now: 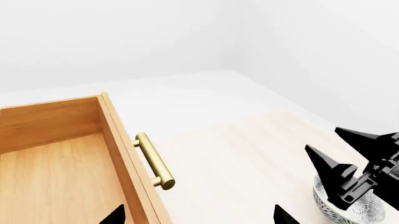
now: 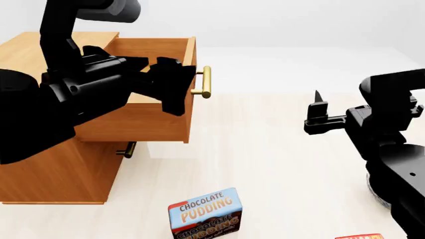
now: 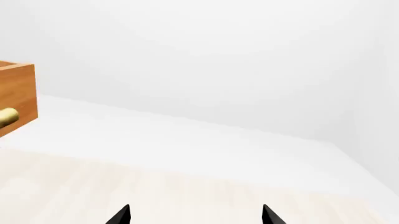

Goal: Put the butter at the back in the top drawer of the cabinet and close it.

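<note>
The cabinet [image 2: 59,164] stands at the left in the head view. Its top drawer [image 2: 143,119] is pulled out, and the part of its wooden inside [image 1: 56,177] that shows is bare. The brass handle [image 2: 206,82] sticks out from the drawer front. My left gripper [image 2: 174,82] is open and hovers over the drawer front, one fingertip [image 1: 115,217] over the inside and the other over the floor. My right gripper [image 2: 317,112] is open and holds nothing, apart from the drawer at mid-right. Only a red-orange sliver of the butter [image 2: 359,236] shows at the bottom edge.
A blue-and-brown chocolate pudding box [image 2: 206,214] stands on the pale floor in front of the cabinet. A white patterned bowl [image 1: 349,207] sits below my right arm. The middle drawer's handle [image 2: 127,148] shows under the open drawer. White walls stand behind.
</note>
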